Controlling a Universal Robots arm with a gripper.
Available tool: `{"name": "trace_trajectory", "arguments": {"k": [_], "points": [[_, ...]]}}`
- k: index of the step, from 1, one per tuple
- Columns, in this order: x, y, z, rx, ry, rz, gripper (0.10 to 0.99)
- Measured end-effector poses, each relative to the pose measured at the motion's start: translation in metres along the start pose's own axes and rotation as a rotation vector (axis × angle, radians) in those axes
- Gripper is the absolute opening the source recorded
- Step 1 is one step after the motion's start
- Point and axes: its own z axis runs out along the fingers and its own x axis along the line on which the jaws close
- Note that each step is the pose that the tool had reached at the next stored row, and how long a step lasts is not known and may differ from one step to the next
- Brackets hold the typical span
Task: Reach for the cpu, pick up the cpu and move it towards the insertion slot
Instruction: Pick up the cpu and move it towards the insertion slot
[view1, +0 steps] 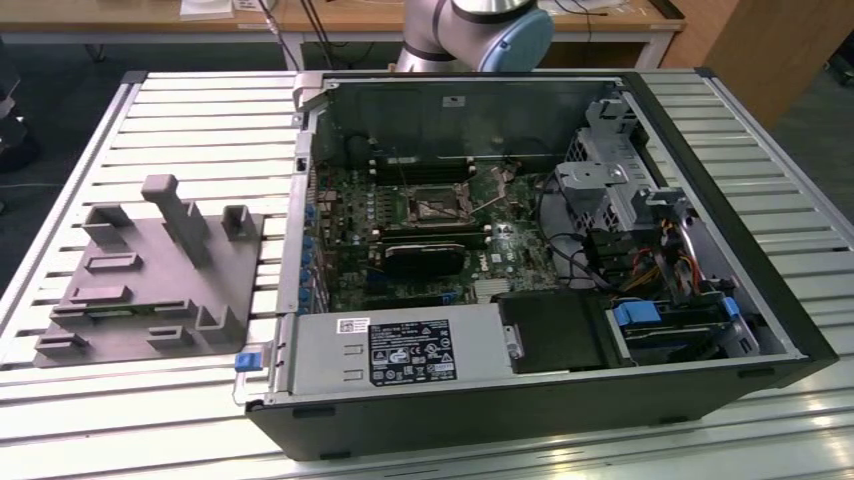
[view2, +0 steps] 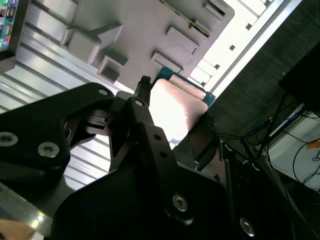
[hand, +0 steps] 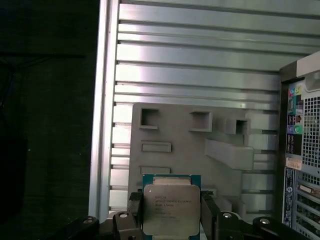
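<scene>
The cpu (hand: 170, 209) is a flat square chip with a silvery top and a thin green rim. It sits between my two black fingers (hand: 134, 212), and my gripper (hand: 170, 216) is shut on its opposite edges. It hangs over the grey fixture plate (hand: 200, 150), near that plate's edge. In the second wrist view the cpu (view2: 172, 107) looks bright and washed out, with a teal rim, clamped in the gripper (view2: 175, 119). The insertion slot (view1: 434, 207) is a square socket with a metal frame on the motherboard inside the open computer case (view1: 747, 300).
The grey fixture plate (view1: 147, 270) with raised blocks lies on the slatted metal table (view1: 200, 110), at the exterior view's left of the case. A black block (view1: 424, 255) sits just below the socket. The arm's base (view1: 474, 30) stands behind the case. The table edge (hand: 102, 100) drops to dark floor.
</scene>
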Motion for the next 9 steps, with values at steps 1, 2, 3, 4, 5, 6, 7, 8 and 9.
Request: {"name": "trace_trajectory", "arguments": {"k": [1, 2, 3, 4, 5, 6, 7, 8, 9], "points": [[-0.001, 0.0, 0.0, 0.0, 0.0, 0.0, 0.545], [-0.0024, -0.0001, 0.0001, 0.0, 0.0, 0.0, 0.545], [-0.0037, -0.0001, 0.0002, 0.0, 0.0, 0.0, 0.545], [-0.005, -0.0002, 0.0002, 0.0, 0.0, 0.0, 0.545], [-0.0064, -0.0002, 0.0004, 0.0, 0.0, 0.0, 0.545], [-0.008, -0.0002, 0.0004, 0.0, 0.0, 0.0, 0.545], [-0.0097, -0.0003, 0.0005, 0.0, 0.0, 0.0, 0.545], [-0.0114, -0.0004, 0.0006, 0.0, 0.0, 0.0, 0.545], [-0.0134, -0.0004, 0.0007, 0.0, 0.0, 0.0, 0.545]]}}
